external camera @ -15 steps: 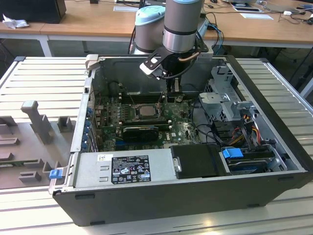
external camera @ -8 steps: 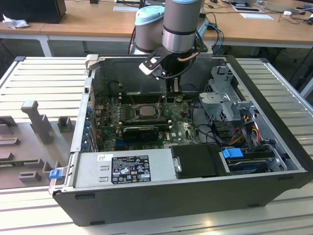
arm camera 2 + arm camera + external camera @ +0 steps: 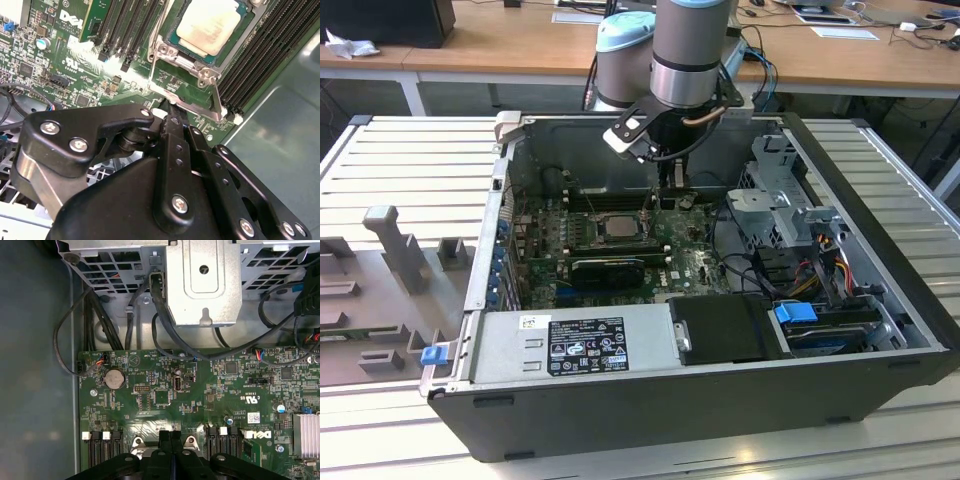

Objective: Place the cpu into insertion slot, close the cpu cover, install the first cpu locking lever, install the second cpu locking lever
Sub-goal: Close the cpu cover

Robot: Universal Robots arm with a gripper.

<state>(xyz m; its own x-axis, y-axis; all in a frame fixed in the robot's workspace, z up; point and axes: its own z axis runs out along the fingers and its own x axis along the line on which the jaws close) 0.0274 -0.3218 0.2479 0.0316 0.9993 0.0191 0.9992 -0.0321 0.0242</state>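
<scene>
One open computer case (image 3: 720, 400) lies on its side on a ribbed metal bench (image 3: 400, 150), and one robot arm (image 3: 690, 50) reaches down into it from above. Inside is one green motherboard (image 3: 695, 265). The one cpu (image 3: 617, 226), a small square chip with a pale metal top, sits flat in its socket near the middle of that board. In the second wrist view the cpu (image 3: 210, 22) is framed by the one silver cpu cover (image 3: 182, 62), which appears to lie down around it, though whether it is latched cannot be told. One thin silver lever (image 3: 218, 102) runs out from a corner of the cover. The single gripper (image 3: 172, 107) hangs just beside the cpu with its two black fingers (image 3: 176, 135) pressed together and nothing seen between them. The tip sits at the cover's edge, and contact cannot be judged. Two groups of black memory slots (image 3: 125, 25) flank the cpu, one on each side. In the exterior view, one long black graphics card (image 3: 607, 268) lies just beside the cpu, and one grey power supply (image 3: 575, 345) sits beyond that card. In the first wrist view, one round coin battery (image 3: 114, 378) and one metal drive bracket (image 3: 202, 285) sit well apart from the gripper (image 3: 170, 436).
</scene>
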